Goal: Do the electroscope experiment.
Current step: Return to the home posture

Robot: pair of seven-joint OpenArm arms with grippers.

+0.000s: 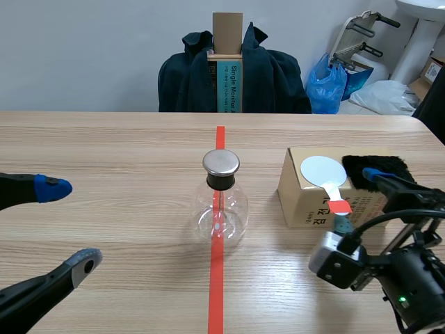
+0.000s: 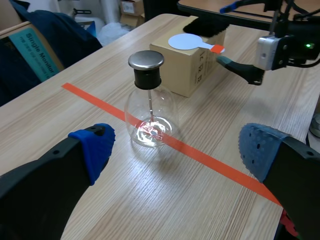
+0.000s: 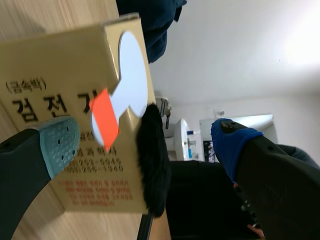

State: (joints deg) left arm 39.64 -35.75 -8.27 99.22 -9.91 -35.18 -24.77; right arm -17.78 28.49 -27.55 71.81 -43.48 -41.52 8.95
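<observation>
Left wrist view first: the left gripper [image 2: 177, 150] is closest. Its two fingers are wide apart and hold nothing. It hangs low over the table [image 2: 60, 125], just in front of the glass bottle [image 2: 150, 120]. I think it waits there so it can help with the bottle if it is needed.

The glass bottle is the electroscope. It stands upright on the red tape line [image 2: 210, 160], in the middle between the two arms. A shiny metal cap [image 2: 146, 59] sits on its black neck, and a thin rod goes down inside. The middle looks like a good spot, because both arms can reach it.

The right gripper [image 1: 358, 202] is turned on its side at the near end of the brown box [image 1: 295, 188]. Its fingers are apart too. The red handle [image 3: 104, 117] of the white paddle [image 3: 130, 70] sits in the gap between them, close to the green pad. I cannot see any touch yet. The handle sticks out past the box edge, so I think it was laid that way to be easy to pinch. A black furry pad [image 1: 375, 167] lies on the box just beside the paddle, likely for rubbing it.

The table is light wood with long lines in it. Behind it stands a chair with a dark coat [image 1: 188, 76], a tall cardboard box [image 1: 227, 31] and a blue bag [image 1: 327, 83], all in front of a pale wall.
</observation>
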